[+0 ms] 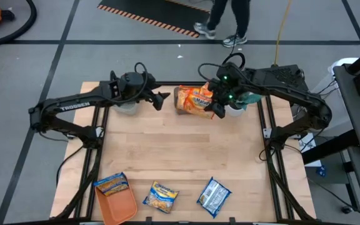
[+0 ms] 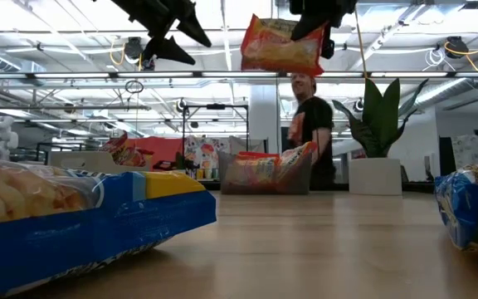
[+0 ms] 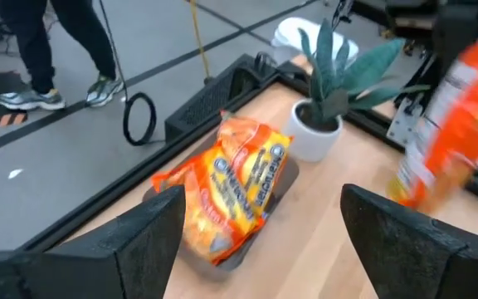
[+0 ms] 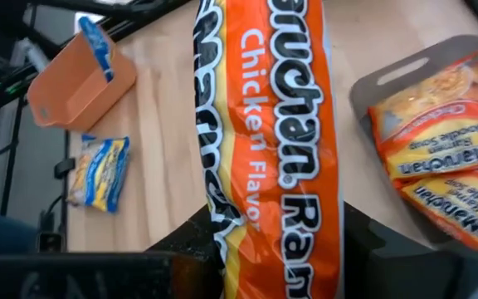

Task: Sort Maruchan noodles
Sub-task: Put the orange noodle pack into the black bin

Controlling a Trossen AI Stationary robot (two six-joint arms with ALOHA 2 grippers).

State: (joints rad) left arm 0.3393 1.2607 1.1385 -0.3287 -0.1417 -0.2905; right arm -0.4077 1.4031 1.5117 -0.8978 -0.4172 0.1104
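My right gripper (image 1: 219, 107) is shut on an orange Maruchan noodles packet (image 4: 272, 124), held high over the far middle of the table; the low view shows the packet (image 2: 280, 46) hanging in the air. Below it, more orange packets (image 1: 189, 100) are piled on a dark flat tray (image 4: 372, 83). My left gripper (image 1: 164, 99) hovers open just left of that pile, with the pile (image 3: 239, 183) ahead of its fingers and nothing between them. Near the front edge lie a blue-and-yellow packet (image 1: 161, 197) and a blue packet (image 1: 213, 195). A third packet (image 1: 111, 183) rests on the orange tray (image 1: 120, 209). My right gripper pinches the orange packet between its two fingers at one end (image 4: 264, 241); the packet runs lengthwise out past the fingers. The fingers come slanting down from the table's far right. The packet hangs tilted below the gripper, lifted clear of the pile and the table.
A potted green plant (image 1: 239, 103) stands in a white pot (image 3: 309, 137) right beside the pile, under my right arm. A person (image 2: 309, 124) stands beyond the far edge. Bare wood (image 1: 180, 150) lies across the table's middle.
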